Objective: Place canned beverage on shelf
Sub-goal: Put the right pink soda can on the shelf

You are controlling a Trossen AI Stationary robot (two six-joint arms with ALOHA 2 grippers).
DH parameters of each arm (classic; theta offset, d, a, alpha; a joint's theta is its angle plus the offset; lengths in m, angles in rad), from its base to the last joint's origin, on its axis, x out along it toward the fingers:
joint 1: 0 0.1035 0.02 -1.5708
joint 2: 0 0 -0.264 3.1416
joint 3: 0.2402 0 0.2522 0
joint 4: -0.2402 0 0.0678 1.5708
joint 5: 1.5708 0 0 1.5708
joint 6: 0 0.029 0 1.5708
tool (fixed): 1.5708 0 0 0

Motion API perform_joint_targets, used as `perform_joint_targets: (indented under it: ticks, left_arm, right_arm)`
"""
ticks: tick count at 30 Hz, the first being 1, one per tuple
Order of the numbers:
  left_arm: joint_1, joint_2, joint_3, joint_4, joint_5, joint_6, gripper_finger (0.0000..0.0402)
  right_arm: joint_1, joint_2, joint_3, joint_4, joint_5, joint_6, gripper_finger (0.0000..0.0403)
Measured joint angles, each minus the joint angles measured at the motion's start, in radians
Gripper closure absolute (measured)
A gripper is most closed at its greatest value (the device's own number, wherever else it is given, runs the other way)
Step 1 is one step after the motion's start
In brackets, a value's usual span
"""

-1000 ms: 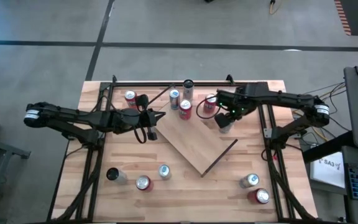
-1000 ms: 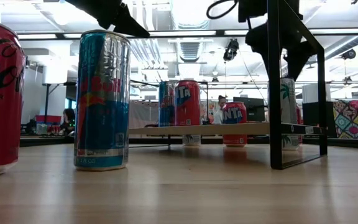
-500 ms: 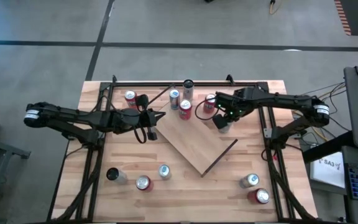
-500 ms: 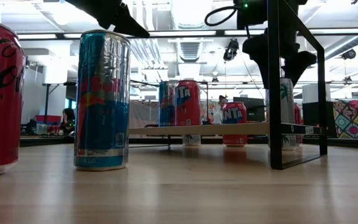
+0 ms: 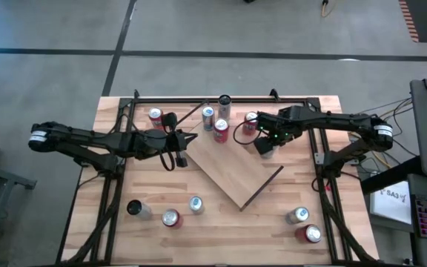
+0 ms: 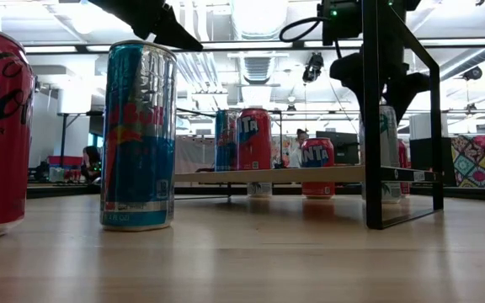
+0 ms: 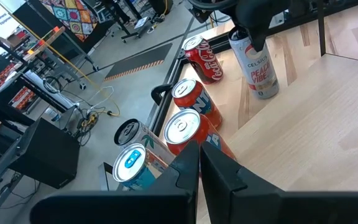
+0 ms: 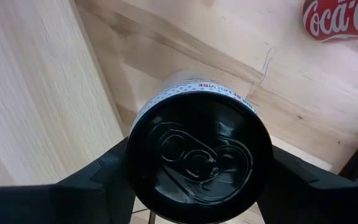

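A white can with a black top stands upright on the tabletop, just off the far right edge of the shelf. The shelf is a light wood board lying askew mid-table. My right gripper points down over the can with one finger on each side of its top. In the low view the can shows partly behind a black frame post. A blue can and a red can stand on the shelf's far corner. My left gripper hangs shut and empty above the shelf's left corner. My right gripper has the white can's upper wall just under its black rim between its two fingers, one on each side. The fingers come from above, pointing down. The can stays upright with its base on the tabletop.
A Coca-Cola can stands close behind the white can. A tall dark-topped can and a red can stand by the far rail. Several loose cans stand near the front edge. Black frame posts flank the table.
My right gripper has come down a little over the white can, and its fingers have drawn in to the can's sides. The can has moved slightly.
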Motion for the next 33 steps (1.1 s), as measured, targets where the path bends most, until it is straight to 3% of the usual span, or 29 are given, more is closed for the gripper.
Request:
perform_joint_targets:
  ticks: [12, 33]
  left_arm:
    - [0.0, 0.0, 0.0, 0.0, 0.0, 0.0, 0.0402]
    - [0.0, 0.0, 0.0, 0.0, 0.0, 0.0, 0.0402]
  right_arm:
    - [-0.01, 0.0, 0.076, -0.009, 0.002, -0.015, 0.0165]
    - [-0.003, 0.059, 0.451, -0.059, -0.027, -0.139, 0.0165]
